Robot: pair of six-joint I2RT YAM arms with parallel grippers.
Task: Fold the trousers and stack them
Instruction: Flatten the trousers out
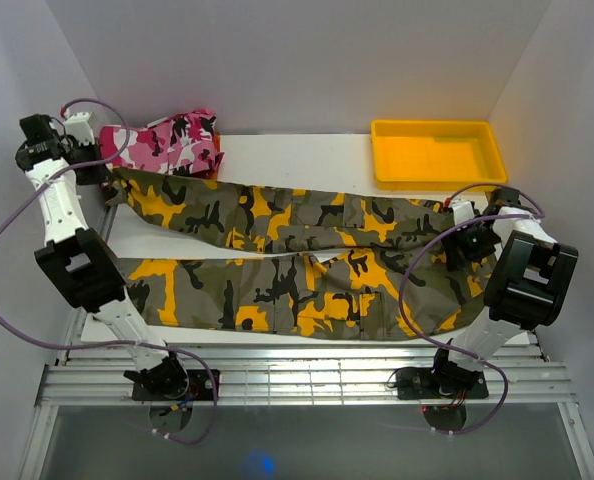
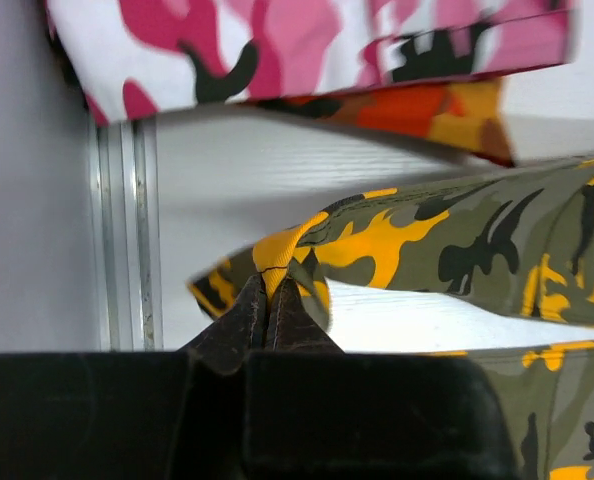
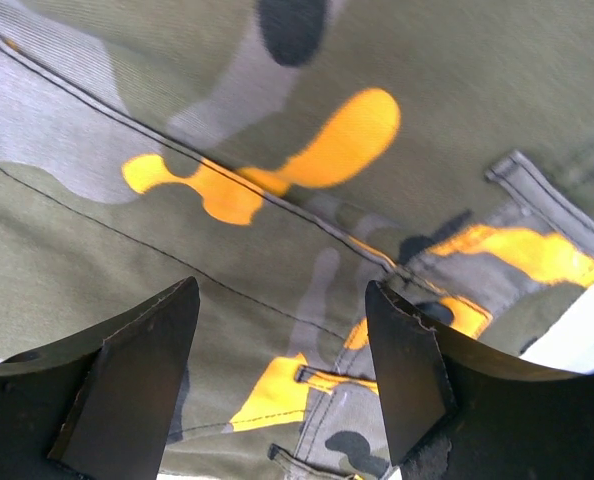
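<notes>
1. Camouflage trousers (image 1: 297, 265) in olive green, yellow-orange and black, spread across a white table (image 1: 297, 150) and covering most of its width.
2. Left gripper (image 2: 269, 300) with fingers pressed together, pinching a folded, yellow-edged corner of cloth at the left end of the far leg; that corner raised well off the table.
3. Right gripper (image 3: 282, 300) with fingers spread wide and nothing between them, poised over the cloth at the right end, near belt loops and a pocket seam; impossible to tell whether the tips touch the fabric.
4. Long axis running left to right: waist at the right, both legs reaching left as two parallel bands, one far and one near, with a strip of bare table between them towards the left.
5. At the far left corner, a folded pink, white and black camouflage garment (image 1: 167, 143) lying on a red-orange patterned garment (image 2: 417, 110), just beyond the pinched leg end.
6. At the far right corner, a shallow yellow tray (image 1: 437, 152), close behind the waist.
7. Plain pale walls on three sides; a slatted metal rail (image 1: 307, 375) along the near edge, carrying both arm bases and looping purple cables.
</notes>
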